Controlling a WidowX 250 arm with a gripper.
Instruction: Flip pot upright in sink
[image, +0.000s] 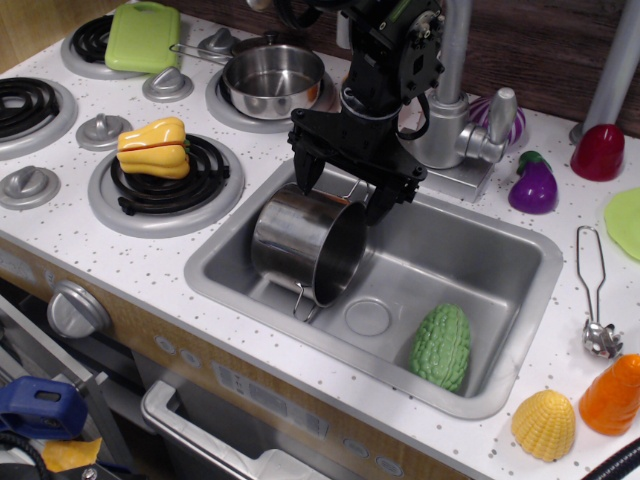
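Observation:
The shiny steel pot (305, 245) lies on its side in the left part of the grey sink (480, 265), its mouth facing right toward the drain (367, 317). One wire handle sticks up at its top rim and one hangs at its lower rim. My black gripper (345, 188) hangs directly over the pot's upper rim. Its jaws are open, one finger at the pot's back left and the other by the top handle. It holds nothing.
A green gourd (441, 346) lies in the sink's right front corner. The faucet (450, 95) stands just behind my gripper. A steel pan (272, 80) and a yellow pepper (153, 148) sit on burners to the left. A purple eggplant (532, 183) and a metal utensil (597, 300) lie on the right counter.

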